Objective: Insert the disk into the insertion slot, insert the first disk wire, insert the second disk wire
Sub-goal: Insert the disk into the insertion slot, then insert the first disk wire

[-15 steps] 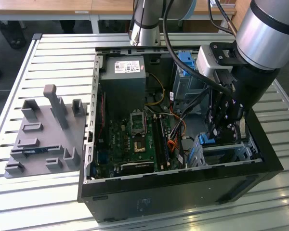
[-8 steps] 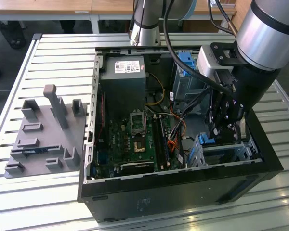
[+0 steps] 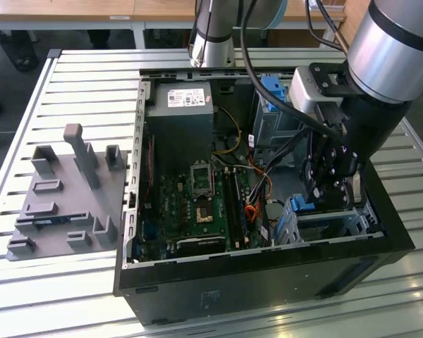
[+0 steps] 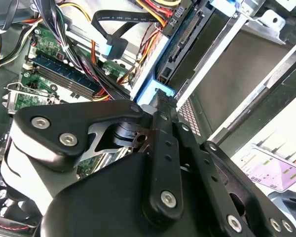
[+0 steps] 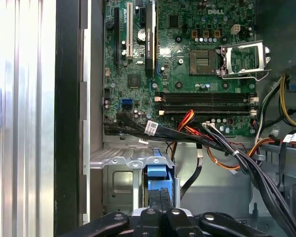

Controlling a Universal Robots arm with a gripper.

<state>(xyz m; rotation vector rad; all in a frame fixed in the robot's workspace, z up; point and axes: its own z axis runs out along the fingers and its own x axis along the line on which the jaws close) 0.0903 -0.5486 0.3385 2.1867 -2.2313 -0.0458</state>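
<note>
Jaws: my black metal gripper (image 5: 159, 195) drawn closed, tips touching blue plastic-framed disk (image 5: 161, 176) | disk sits in low grey perforated sheet-metal insertion slot (image 5: 117, 186) | exterior view's right, inside black computer case (image 3: 268, 271).

Exterior view: high, oblique, mid-range, whole open computer case (image 3: 268, 271) in frame | first wrist view: close, straight down on motherboard (image 5: 187, 74) past gripper (image 5: 159, 197) | second wrist view: nearest, slanted across gripper links | shared by all three: motherboard.
</note>
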